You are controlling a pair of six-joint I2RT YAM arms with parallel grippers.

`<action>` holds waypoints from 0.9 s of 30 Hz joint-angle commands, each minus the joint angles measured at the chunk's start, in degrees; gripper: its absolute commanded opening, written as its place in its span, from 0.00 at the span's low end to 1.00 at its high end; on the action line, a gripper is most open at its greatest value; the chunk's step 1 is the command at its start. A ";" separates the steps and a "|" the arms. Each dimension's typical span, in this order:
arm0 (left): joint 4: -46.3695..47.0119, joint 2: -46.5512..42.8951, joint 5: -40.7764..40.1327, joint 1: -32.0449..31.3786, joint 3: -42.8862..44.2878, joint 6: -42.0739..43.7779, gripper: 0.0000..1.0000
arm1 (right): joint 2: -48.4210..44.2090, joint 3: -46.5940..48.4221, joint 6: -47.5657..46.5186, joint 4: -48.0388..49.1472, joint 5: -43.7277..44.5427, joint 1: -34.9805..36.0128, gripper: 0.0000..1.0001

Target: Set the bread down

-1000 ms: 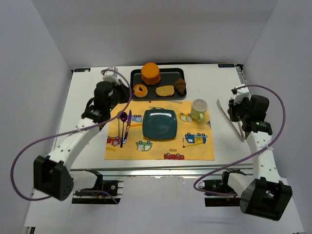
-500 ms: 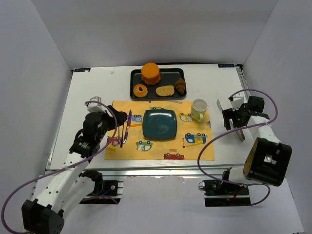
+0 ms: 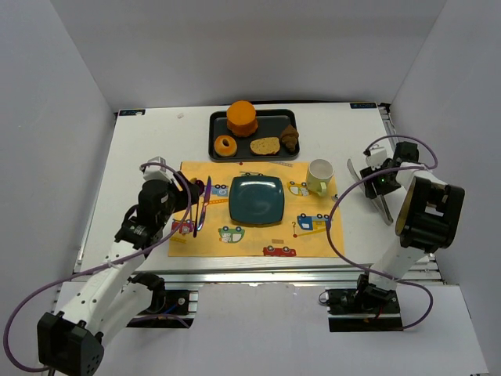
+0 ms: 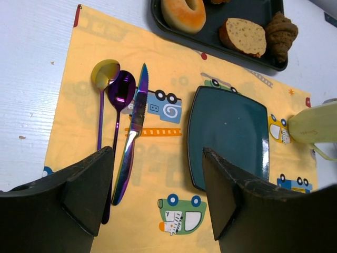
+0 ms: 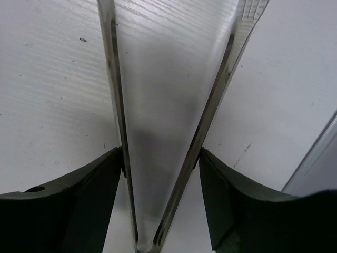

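Withdrawn a second ago from beside black tray (image 3: 270, 124): left gripper (image 4: 158, 158); tan bread slice (image 3: 265, 146) and dark croissant roll (image 3: 289, 139) lie just beside each other at tray's right end; left jaws wide open over cutlery (image 4: 126, 132) on placemat (image 4: 174, 174); right gripper (image 5: 160, 158) pinching both arms of tongs (image 5: 113, 79), flat on table.
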 commanded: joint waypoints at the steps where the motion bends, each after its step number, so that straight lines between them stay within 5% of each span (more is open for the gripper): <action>1: -0.65 0.40 -0.98 0.17 2.53 1.68 0.78 | 3.25 4.92 -3.90 -8.13 -5.27 -0.99 0.64; 7: 0.04 1.20 -1.34 0.26 2.89 1.86 0.78 | 3.17 2.82 -8.12 -10.69 -6.06 -4.68 0.72; 8: 0.31 1.28 -1.25 0.26 2.63 1.86 0.78 | 2.74 2.38 -8.73 -10.78 -6.32 -5.03 0.88; 13: 1.98 3.12 -0.28 0.26 2.27 1.51 0.78 | 2.47 -0.69 -11.54 -10.08 -6.94 -5.57 0.86; 19: 1.89 4.89 -0.02 0.26 4.03 2.03 0.78 | 3.96 -2.90 -14.01 -8.67 -6.58 -5.57 0.72; 22: 1.63 5.42 0.16 0.26 4.56 2.12 0.78 | 5.89 -1.41 -15.24 -10.59 -8.42 -5.57 0.53; 24: 1.02 5.42 -0.10 0.26 4.91 2.30 0.78 | 6.25 1.22 -15.25 -12.18 -10.36 -5.65 0.30; 27: 0.49 4.63 -0.55 0.26 5.35 2.04 0.78 | 2.48 3.42 -12.44 -11.92 -16.32 -5.65 0.14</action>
